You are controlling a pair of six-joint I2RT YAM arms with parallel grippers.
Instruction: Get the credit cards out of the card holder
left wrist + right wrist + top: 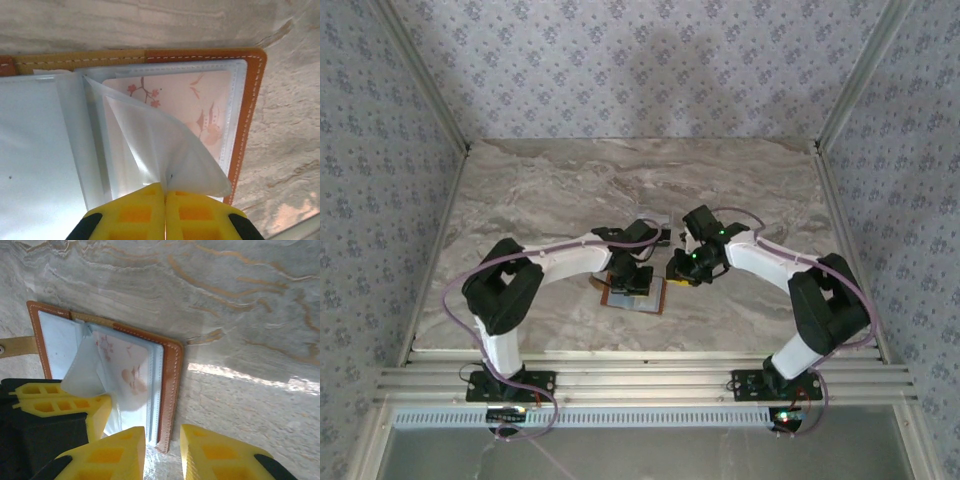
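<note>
Arching in from the left base with the left arm, elbow bent, wrist pointing down over the middle of the near half of the tabletop [570,180]. Pinching with the left gripper [165,192], jaws pressed together, a clear plastic leaf [160,145] of the card holder [200,54], open and flat there. Showing a pink-tinted credit card [200,100] inside a clear pocket. Bending in likewise with the right arm; hovering with the right gripper [162,440] over the holder's right border, jaws narrowly apart, gripping nothing.

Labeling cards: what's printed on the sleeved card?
Pale pink card with reddish blossom sprigs; clearest in the left wrist view.
</note>
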